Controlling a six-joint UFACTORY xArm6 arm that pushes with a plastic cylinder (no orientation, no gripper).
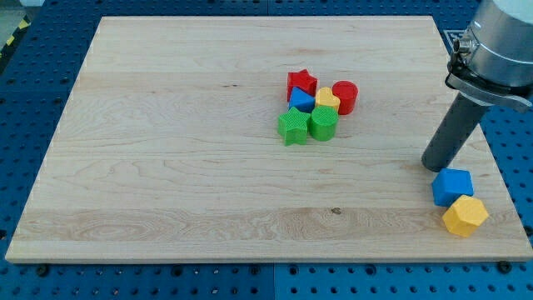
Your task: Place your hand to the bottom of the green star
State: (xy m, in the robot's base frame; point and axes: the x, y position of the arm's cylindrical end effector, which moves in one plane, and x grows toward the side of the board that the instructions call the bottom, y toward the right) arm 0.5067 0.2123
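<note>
The green star [292, 127], in the cluster near the board's middle and touching the green cylinder [323, 123] and blue triangle [301, 99], looked light, rigid and easily nudged, so my tip [435, 164], a bare rod without jaws beside the blue cube [452, 185], needed only open board below it.

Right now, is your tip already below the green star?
No, my tip sits far toward the view's right, beside the blue block, away from the green star.
</note>
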